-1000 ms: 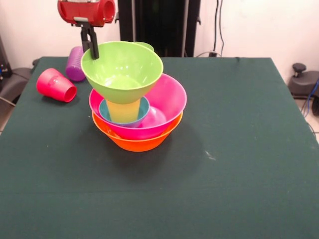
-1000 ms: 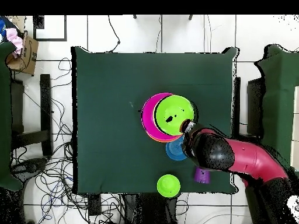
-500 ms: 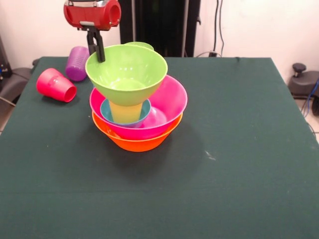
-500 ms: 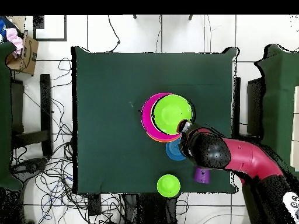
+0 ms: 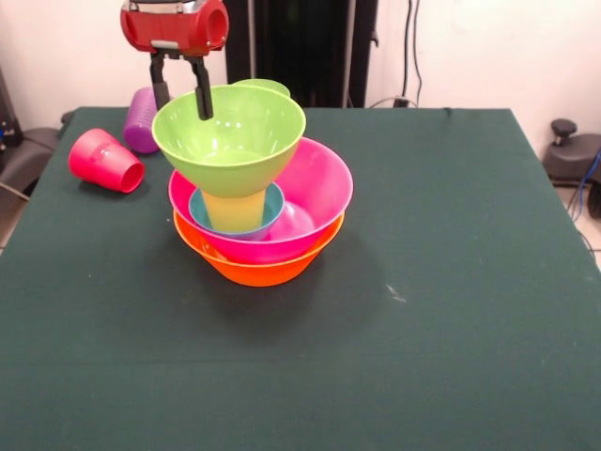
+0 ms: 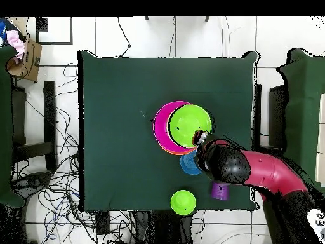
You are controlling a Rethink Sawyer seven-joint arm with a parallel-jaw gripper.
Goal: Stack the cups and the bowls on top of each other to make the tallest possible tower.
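Pincer opened, seemingly released green bowl rim.

green bowl, pink bowl, orange bowl, red cup

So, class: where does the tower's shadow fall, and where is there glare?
Front view: the tower casts a soft shadow on the table around the orange bowl; faint sheen inside the green bowl. Overhead view: flat lighting, no glare evident.

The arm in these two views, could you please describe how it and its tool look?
The arm is glossy red with a rounded black joint section in the overhead view. The front view shows its red, barrel-shaped end with a pale panel on the underside, and the tool: two thin, straight black fingers.
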